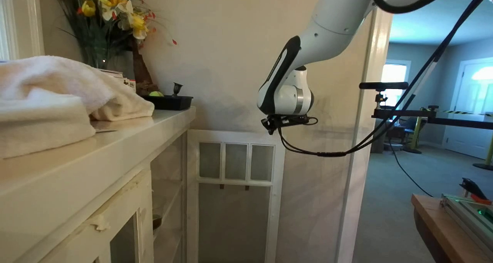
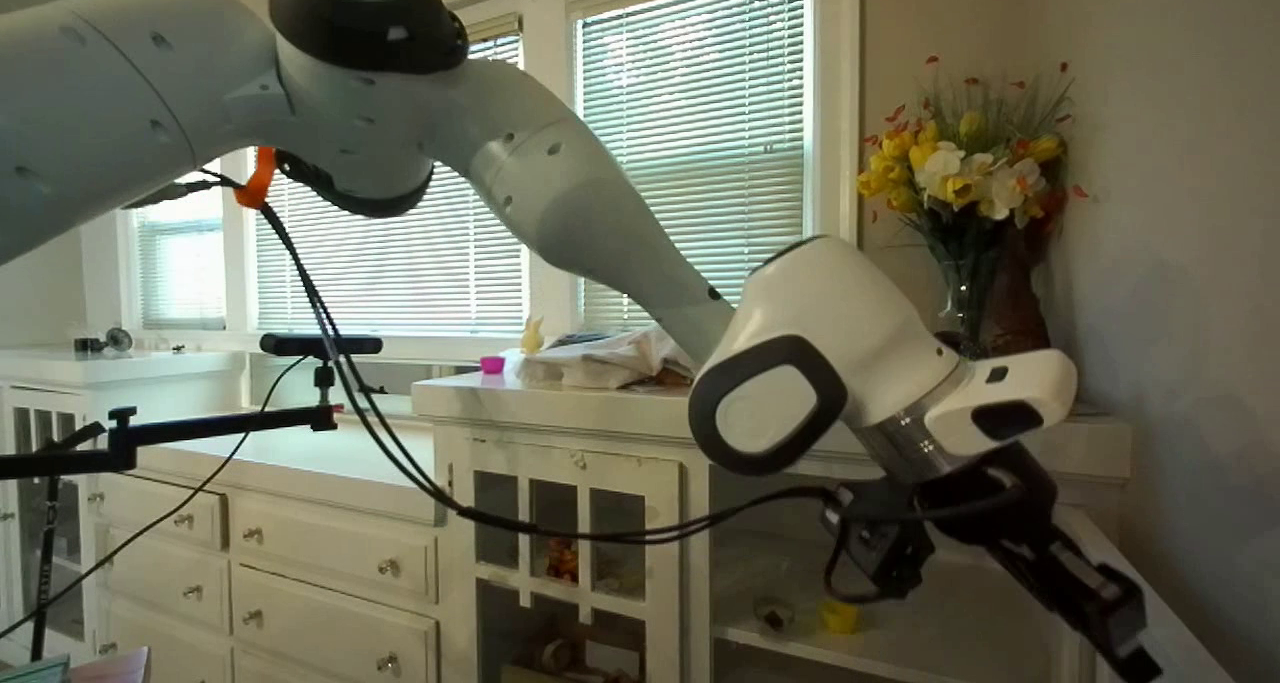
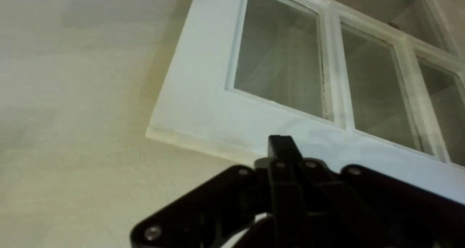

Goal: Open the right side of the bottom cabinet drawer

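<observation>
While the right-hand cabinet door (image 1: 235, 182) stands open, your gripper (image 3: 281, 143), clenched and empty, hangs near its top edge; opening looks done, only withdrawal left.

Bright daylight through blinds (image 2: 690, 133), dim, soft wrist view

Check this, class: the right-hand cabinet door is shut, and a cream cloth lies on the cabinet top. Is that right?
Not quite: the right-hand cabinet door isn't shut; it stands open, as an exterior view shows. A cream cloth does lie on the cabinet top.
</observation>
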Motion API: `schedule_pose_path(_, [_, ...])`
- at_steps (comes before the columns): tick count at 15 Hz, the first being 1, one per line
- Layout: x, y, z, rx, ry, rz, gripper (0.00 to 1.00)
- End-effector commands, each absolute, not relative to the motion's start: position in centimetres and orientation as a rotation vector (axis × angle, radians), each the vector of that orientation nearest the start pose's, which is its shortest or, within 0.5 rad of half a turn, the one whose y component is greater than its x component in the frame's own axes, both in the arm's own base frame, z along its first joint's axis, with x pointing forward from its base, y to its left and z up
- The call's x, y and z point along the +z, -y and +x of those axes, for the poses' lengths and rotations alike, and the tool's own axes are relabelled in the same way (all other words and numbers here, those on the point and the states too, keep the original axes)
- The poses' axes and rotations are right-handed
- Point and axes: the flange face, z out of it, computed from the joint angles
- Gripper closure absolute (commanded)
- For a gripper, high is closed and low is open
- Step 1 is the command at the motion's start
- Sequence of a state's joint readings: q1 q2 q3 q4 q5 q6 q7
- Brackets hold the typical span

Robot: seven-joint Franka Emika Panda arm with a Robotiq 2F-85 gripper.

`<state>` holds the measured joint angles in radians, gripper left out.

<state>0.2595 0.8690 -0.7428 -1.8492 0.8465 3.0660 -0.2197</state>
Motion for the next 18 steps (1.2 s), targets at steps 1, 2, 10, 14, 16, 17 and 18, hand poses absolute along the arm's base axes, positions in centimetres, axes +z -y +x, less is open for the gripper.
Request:
schedule_pose_path(1, [29.3, 28.8, 56.6, -0.844, -0.947, -3.261, 1.00])
schedule_pose_path(2, [31.1, 28.3, 56.4, -0.826, -0.860, -3.292, 1.00])
schedule_pose_path(10, [43.4, 19.5, 58.2, -0.697, -0.212, -3.380, 1.00])
schedule_pose_path(14, [45.9, 10.5, 59.8, -0.661, 0.074, -3.285, 1.00])
schedule_pose_path(16, [47.5, 6.2, 60.1, -0.618, 0.187, -3.250, 1.00])
schedule_pose_path(17, [48.0, 4.3, 60.1, -0.590, 0.202, -3.243, 1.00])
schedule_pose_path(18, [48.7, 2.7, 60.0, -0.553, 0.207, -3.231, 1.00])
